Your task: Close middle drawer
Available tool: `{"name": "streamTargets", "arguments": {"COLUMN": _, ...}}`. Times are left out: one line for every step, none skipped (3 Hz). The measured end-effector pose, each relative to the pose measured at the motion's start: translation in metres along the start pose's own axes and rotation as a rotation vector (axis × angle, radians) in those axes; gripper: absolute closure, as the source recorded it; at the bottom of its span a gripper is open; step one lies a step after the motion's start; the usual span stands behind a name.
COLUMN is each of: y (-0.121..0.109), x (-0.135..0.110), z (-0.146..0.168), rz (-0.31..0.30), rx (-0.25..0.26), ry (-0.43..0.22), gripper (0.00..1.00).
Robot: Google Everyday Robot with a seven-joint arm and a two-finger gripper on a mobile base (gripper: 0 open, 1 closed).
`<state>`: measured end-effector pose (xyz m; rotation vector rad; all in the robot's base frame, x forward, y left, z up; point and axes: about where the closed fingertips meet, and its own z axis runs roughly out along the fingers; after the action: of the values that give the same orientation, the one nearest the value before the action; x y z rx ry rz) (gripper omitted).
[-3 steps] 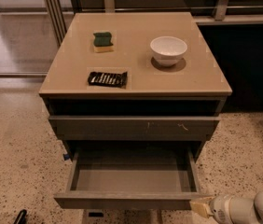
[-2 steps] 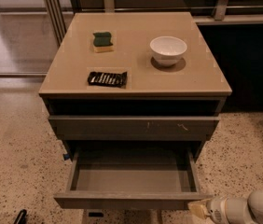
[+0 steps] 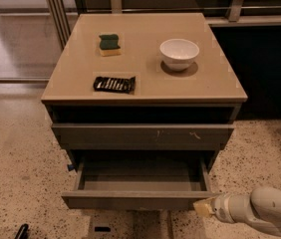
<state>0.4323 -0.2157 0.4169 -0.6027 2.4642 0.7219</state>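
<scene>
The middle drawer (image 3: 138, 200) has a plain grey front, is pulled out of the cabinet and looks empty inside. Above it is the shut grey front with pale scratch marks (image 3: 143, 134). My gripper (image 3: 204, 207) is at the bottom right on a white arm. Its pale tip is against the right end of the middle drawer's front.
On the tan cabinet top (image 3: 215, 83) are a white bowl (image 3: 179, 53), a green and yellow sponge (image 3: 109, 44) and a dark snack packet (image 3: 114, 84). Speckled floor surrounds the cabinet. A dark object (image 3: 22, 231) lies at the bottom left, and a dark wall panel (image 3: 267, 68) stands to the right.
My gripper has moved forward and slightly left to the drawer's front right corner. The middle drawer's front now sits a little further in towards the cabinet.
</scene>
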Motion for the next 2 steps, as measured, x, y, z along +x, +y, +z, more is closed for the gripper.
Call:
{"name": "streamTargets", "arguments": {"y": -0.008, "x": -0.032, "z": 0.018, "rz": -0.073, "rx": 0.006, "ry": -0.004, "gripper": 1.0}}
{"name": "streamTargets", "arguments": {"y": -0.015, "x": -0.057, "z": 0.033, "rz": -0.123, "rx": 0.009, "ry": -0.01, "gripper": 1.0}}
